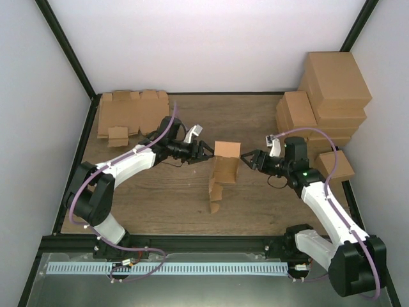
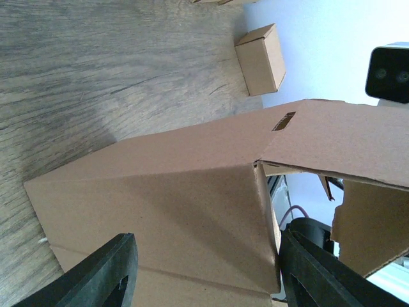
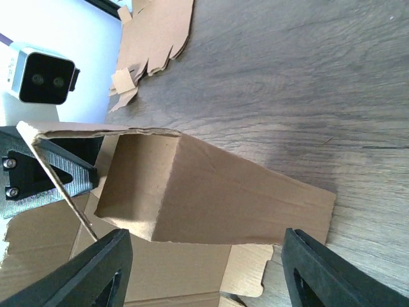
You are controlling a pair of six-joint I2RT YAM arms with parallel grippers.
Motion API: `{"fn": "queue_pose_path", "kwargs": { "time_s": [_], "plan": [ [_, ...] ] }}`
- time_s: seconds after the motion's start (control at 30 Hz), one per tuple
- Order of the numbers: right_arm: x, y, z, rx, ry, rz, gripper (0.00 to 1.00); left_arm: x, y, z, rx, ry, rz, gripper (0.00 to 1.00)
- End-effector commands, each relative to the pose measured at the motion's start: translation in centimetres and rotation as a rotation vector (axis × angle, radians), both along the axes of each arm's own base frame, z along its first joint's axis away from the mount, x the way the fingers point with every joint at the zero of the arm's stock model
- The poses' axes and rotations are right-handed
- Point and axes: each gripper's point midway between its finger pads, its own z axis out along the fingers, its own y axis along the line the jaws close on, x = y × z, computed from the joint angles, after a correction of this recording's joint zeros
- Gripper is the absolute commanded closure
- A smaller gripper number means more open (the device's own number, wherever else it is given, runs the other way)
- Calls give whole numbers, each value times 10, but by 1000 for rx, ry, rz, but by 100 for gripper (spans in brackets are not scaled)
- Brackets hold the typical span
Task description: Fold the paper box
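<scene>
Well left of the paper box point(image 1: 223, 171) and behind it, we see flat cardboard sheets point(image 1: 131, 114) on the table point(image 1: 153, 204). Just left of the box, our left gripper point(image 1: 206, 152) is spread wide at its upper edge, clamping nothing. The box stands half-formed mid-table. Just right of it, our right gripper point(image 1: 245, 160) gapes equally wide, empty. Far right of the box, cartons point(image 1: 329, 96) are stacked.

We note left arm point(image 1: 128, 163) and right arm point(image 1: 323, 198): white shells, black joints. Purple cable point(image 1: 71, 203) runs along each. Green light point(image 1: 305, 173) glows on right forearm. Left hand point(image 1: 206, 153), right hand point(image 1: 246, 158): black, angular fingers point(image 2: 105, 275). White camera box point(image 2: 390, 73) on each wrist.
</scene>
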Motion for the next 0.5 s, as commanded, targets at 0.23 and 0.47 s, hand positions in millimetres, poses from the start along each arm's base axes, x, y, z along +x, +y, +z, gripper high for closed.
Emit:
{"fn": "queue_pose_path", "kwargs": {
  "time_s": [0.23,0.47],
  "plan": [
    [28,-20,55,-108,-145,-105,31,0,2,37,-24,-90,12,33],
    [51,-10,80,-126,-196,-40,27,-2,19,61,38,-164,80,31]
  ]
}}
